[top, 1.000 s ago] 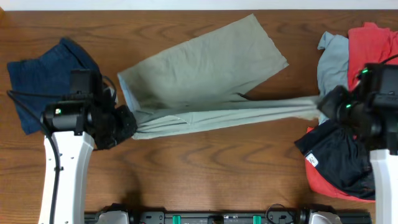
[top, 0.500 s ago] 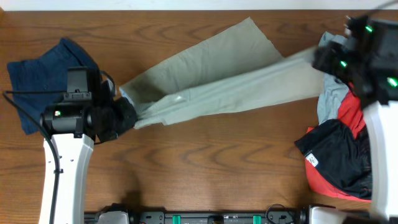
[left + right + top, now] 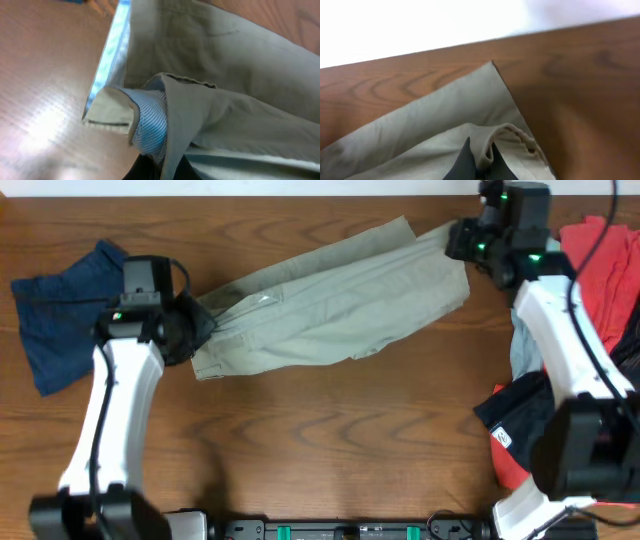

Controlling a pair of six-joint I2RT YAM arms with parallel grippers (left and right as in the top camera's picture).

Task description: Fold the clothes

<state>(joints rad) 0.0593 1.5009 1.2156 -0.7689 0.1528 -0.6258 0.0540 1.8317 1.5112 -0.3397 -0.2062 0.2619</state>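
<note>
On grained wood, creased khaki shorts, left pincer, right pincer clamped

Across table middle, shorts stretch between left gripper and right gripper; folded garment far left, garment pile far right

Khaki-beige shorts, doubled lengthwise, stretched diagonally across the table's far middle, blue-lined waistband leftward.

Matt khaki cloth shorts with striped blue lining lie on a glossy wood-grain table.
</note>
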